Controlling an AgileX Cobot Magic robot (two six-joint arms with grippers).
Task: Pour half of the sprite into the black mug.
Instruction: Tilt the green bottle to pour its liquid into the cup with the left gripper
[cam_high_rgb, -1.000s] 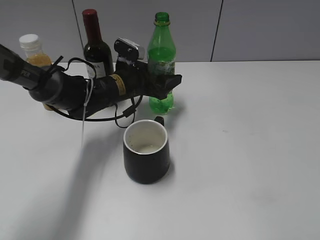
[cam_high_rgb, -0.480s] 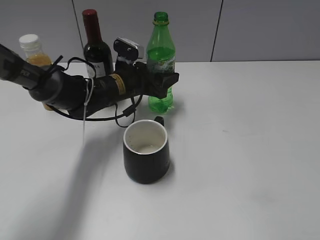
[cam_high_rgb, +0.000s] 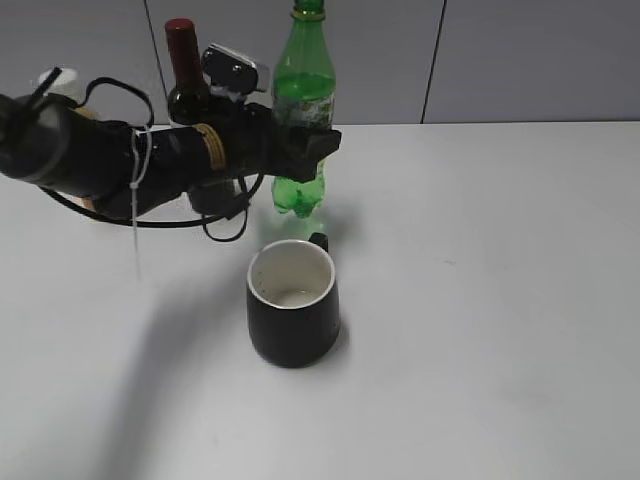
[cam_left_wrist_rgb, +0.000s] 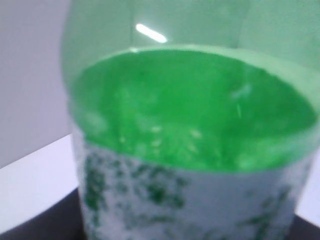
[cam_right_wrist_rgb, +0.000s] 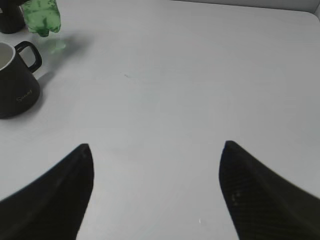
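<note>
The sprite (cam_high_rgb: 300, 110) is a green bottle with a green cap, held upright and lifted off the white table. My left gripper (cam_high_rgb: 308, 152) is shut on its labelled middle. In the left wrist view the sprite (cam_left_wrist_rgb: 195, 130) fills the frame, blurred. The black mug (cam_high_rgb: 293, 315) stands on the table in front of and below the bottle, its white inside showing empty. The right wrist view shows the mug (cam_right_wrist_rgb: 17, 82) at far left and the bottle's base (cam_right_wrist_rgb: 42, 17) above the table. My right gripper (cam_right_wrist_rgb: 156, 150) is open and empty over bare table; it does not show in the exterior view.
A dark wine bottle (cam_high_rgb: 186, 75) with a red capsule stands behind my left arm. An orange juice bottle (cam_high_rgb: 52, 82) with a white cap is mostly hidden behind the arm at far left. A grey panelled wall runs along the table's far edge.
My left gripper has lifted the sprite off the table and carried it up and a little to the left. The mug has not moved.
</note>
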